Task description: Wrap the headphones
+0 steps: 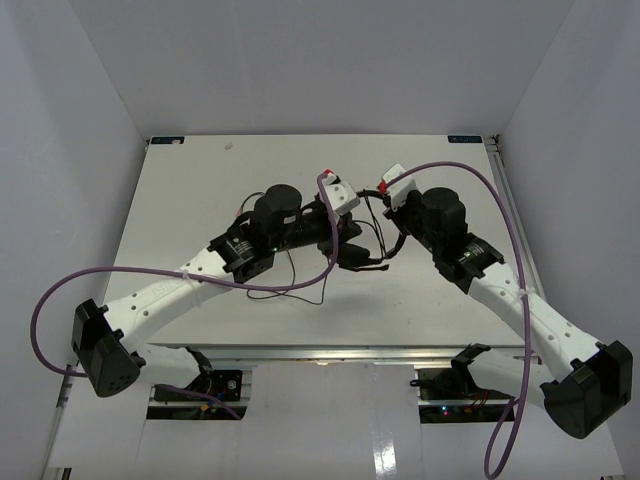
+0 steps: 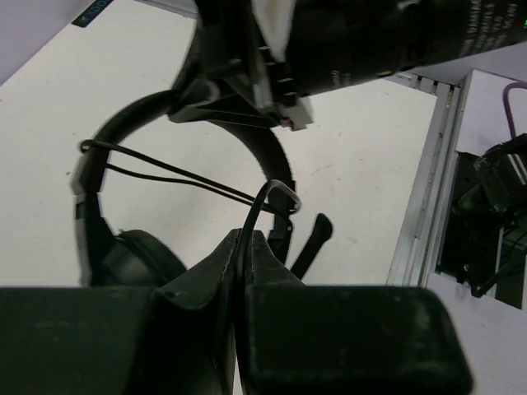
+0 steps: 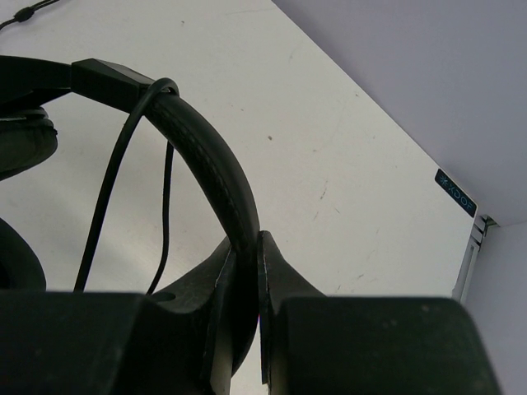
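Leftmost, the left end effector comes in from 9 o'clock, its fingers pinched tight on the thin black cord. The headphones are at the middle of the counter, between the two end effectors. From 4 o'clock, the right end effector is clamped onto the padded headband.

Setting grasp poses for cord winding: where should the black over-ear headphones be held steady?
The padded arched headband, at its crown, from outside the arch. It is a thin strip that jaws can straddle, as the right end effector shows, away from the bulky earcups.
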Action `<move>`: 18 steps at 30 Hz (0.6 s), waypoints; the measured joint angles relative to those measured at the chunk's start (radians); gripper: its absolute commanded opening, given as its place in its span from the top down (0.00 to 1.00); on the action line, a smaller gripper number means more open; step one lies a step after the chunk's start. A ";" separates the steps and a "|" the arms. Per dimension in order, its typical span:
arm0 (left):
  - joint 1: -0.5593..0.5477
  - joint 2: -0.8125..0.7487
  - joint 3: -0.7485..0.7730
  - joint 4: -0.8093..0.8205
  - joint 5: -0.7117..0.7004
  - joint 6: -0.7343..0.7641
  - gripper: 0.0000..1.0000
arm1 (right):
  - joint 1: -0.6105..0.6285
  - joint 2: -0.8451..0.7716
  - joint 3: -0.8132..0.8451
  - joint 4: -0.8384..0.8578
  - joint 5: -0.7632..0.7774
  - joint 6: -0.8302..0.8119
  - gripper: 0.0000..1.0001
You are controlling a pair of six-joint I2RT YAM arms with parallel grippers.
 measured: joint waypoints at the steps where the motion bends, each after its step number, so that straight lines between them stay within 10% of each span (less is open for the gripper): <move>1: 0.011 0.001 0.004 -0.002 0.000 0.005 0.85 | 0.000 -0.006 -0.007 -0.001 -0.008 -0.003 0.92; 18: 0.189 0.013 0.028 -0.059 0.013 0.075 0.85 | 0.004 -0.075 -0.047 -0.031 -0.162 -0.035 0.92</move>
